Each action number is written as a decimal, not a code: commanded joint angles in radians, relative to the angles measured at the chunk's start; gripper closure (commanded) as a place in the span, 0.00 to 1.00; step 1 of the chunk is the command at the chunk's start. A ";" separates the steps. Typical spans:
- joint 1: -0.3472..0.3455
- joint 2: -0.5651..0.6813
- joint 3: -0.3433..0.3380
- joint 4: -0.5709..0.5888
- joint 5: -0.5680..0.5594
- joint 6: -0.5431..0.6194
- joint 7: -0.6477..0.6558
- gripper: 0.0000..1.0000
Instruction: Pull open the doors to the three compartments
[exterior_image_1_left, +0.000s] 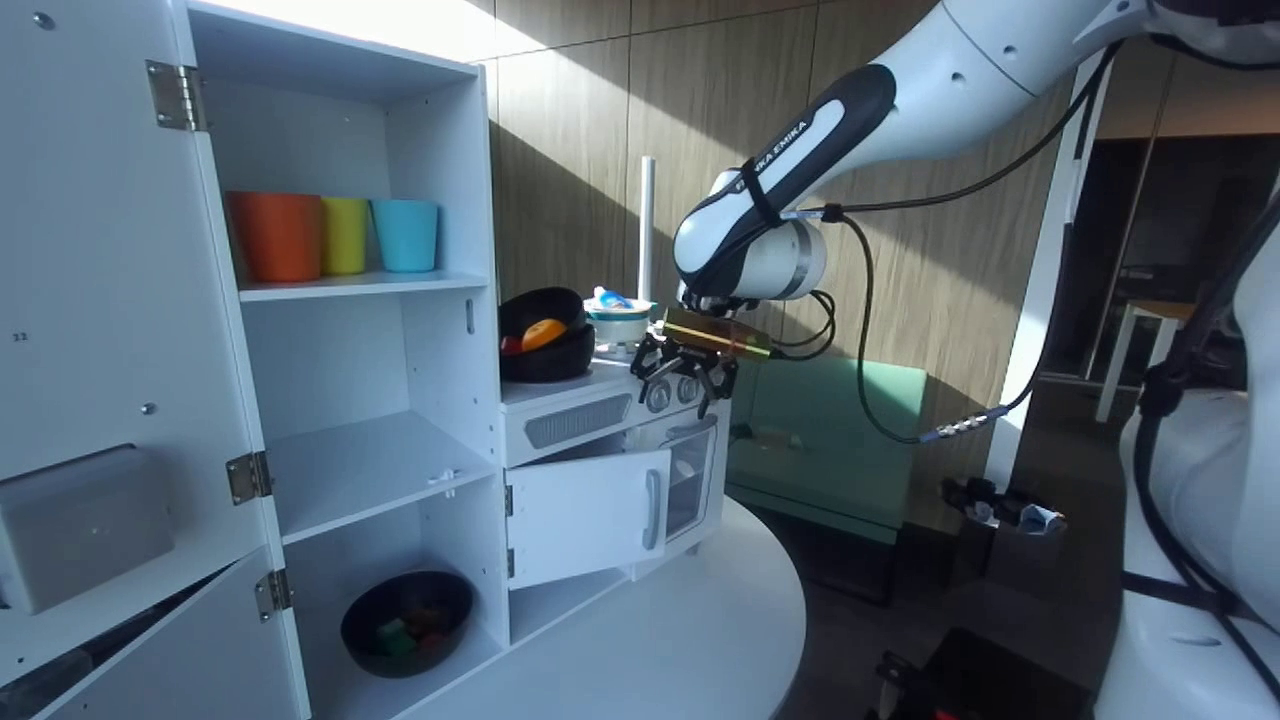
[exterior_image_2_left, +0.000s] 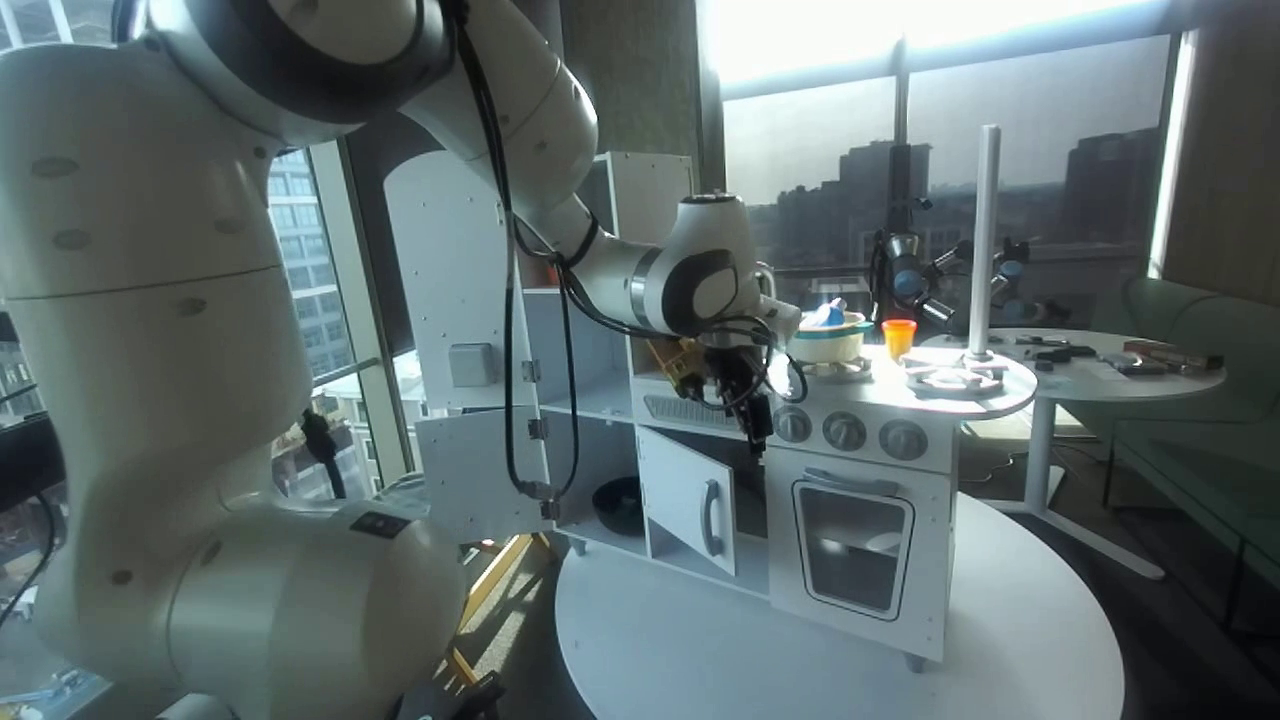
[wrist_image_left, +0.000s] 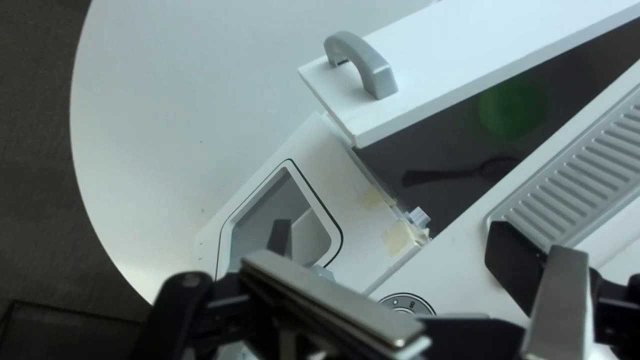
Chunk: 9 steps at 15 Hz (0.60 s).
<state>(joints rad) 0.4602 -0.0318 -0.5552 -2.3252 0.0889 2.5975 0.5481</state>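
Closest to the wrist camera, the black two-finger gripper (wrist_image_left: 447, 295) with silvery metal pads hangs released, its jaws spread with nothing between them, near the front counter edge of the white toy kitchen (exterior_image_1_left: 440, 370). Two of three doors look done: the plain white rectangular lower door (exterior_image_1_left: 190, 650), hinged at the kitchen's outer edge, stands well out from its low white compartment (exterior_image_1_left: 340, 575); the white rectangular middle door (exterior_image_2_left: 675, 495) with a grey arched handle (wrist_image_left: 369, 59) stands ajar, baring part of its box-shaped white cubby (exterior_image_1_left: 575, 597), perhaps wanting more pull. What seems left is the white, windowed oven-style door (exterior_image_2_left: 856, 540) at the kitchen's opposite end corner, apparently flush with its front.
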 joint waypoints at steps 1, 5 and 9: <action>-0.215 0.095 0.250 0.002 0.134 0.170 -0.058 0.00; -0.325 0.115 0.393 -0.024 0.149 0.262 -0.088 0.00; -0.377 0.099 0.489 -0.064 0.216 0.257 -0.241 0.00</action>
<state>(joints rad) 0.1154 0.0579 -0.1532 -2.3619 0.2212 2.8327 0.4427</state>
